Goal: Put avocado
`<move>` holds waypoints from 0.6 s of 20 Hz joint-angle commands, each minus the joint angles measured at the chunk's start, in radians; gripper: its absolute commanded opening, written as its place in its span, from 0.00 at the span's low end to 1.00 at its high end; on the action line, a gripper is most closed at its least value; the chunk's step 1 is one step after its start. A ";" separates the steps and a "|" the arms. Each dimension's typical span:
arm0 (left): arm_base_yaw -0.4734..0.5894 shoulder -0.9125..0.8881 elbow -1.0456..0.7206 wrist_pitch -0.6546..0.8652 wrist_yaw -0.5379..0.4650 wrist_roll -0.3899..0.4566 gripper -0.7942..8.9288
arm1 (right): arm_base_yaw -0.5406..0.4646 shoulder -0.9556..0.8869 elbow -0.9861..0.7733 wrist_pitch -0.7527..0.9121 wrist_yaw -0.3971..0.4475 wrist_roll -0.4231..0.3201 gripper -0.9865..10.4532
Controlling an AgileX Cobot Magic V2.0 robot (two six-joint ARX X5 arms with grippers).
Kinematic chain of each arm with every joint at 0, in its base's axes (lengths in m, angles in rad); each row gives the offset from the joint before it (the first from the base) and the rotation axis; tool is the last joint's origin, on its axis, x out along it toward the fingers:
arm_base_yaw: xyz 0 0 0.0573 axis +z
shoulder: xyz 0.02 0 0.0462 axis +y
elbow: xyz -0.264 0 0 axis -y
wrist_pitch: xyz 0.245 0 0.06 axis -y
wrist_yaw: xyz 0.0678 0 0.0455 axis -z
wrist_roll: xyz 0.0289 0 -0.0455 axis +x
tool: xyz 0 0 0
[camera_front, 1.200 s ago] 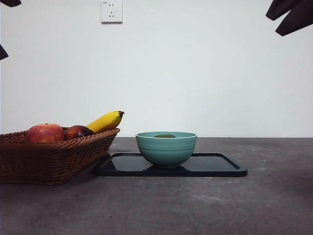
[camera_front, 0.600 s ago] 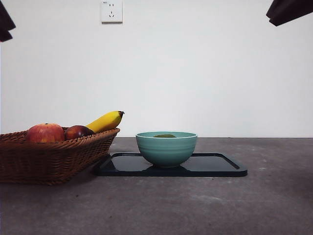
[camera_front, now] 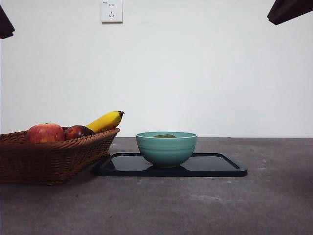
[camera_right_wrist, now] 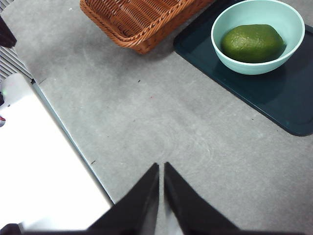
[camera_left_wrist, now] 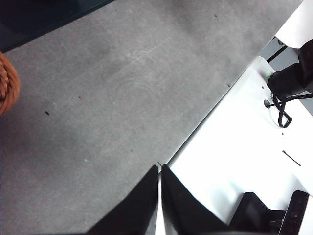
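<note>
The olive-green avocado (camera_right_wrist: 253, 43) lies inside the teal bowl (camera_right_wrist: 230, 58), which stands on the dark tray (camera_right_wrist: 274, 98). From the front only the avocado's top (camera_front: 165, 135) peeks over the bowl's rim (camera_front: 166, 148). My right gripper (camera_right_wrist: 161, 169) hangs shut high over bare table, well away from the bowl; its arm shows as a dark tip (camera_front: 288, 10) in the front view's top right corner. My left gripper (camera_left_wrist: 159, 170) is shut too, above the table's edge, and its arm is a dark tip (camera_front: 5, 23) at the top left.
A wicker basket (camera_front: 49, 156) stands left of the tray (camera_front: 171, 166), holding a red apple (camera_front: 45, 132), a dark red-brown fruit (camera_front: 78, 131) and a banana (camera_front: 105, 121). A white surface with cables (camera_left_wrist: 254, 161) borders the grey table.
Both arms have stayed near the top corners of the front view. The bowl, avocado, tray and basket have not moved.
</note>
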 commanded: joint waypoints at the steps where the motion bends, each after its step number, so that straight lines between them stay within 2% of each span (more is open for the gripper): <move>1: -0.003 0.005 0.007 0.005 0.005 0.010 0.09 | 0.006 0.004 0.005 0.004 -0.003 0.009 0.09; 5: -0.003 0.003 0.007 0.010 0.004 0.013 0.09 | 0.006 0.004 0.005 0.004 -0.003 0.009 0.09; 7: 0.010 -0.029 0.007 0.074 -0.021 0.063 0.09 | 0.006 0.004 0.005 0.005 -0.003 0.009 0.09; 10: 0.093 -0.114 -0.005 0.340 -0.079 0.153 0.09 | 0.006 0.004 0.005 0.005 -0.003 0.009 0.09; 12: 0.179 -0.188 -0.047 0.553 -0.142 0.154 0.09 | 0.006 0.004 0.005 0.005 -0.003 0.009 0.09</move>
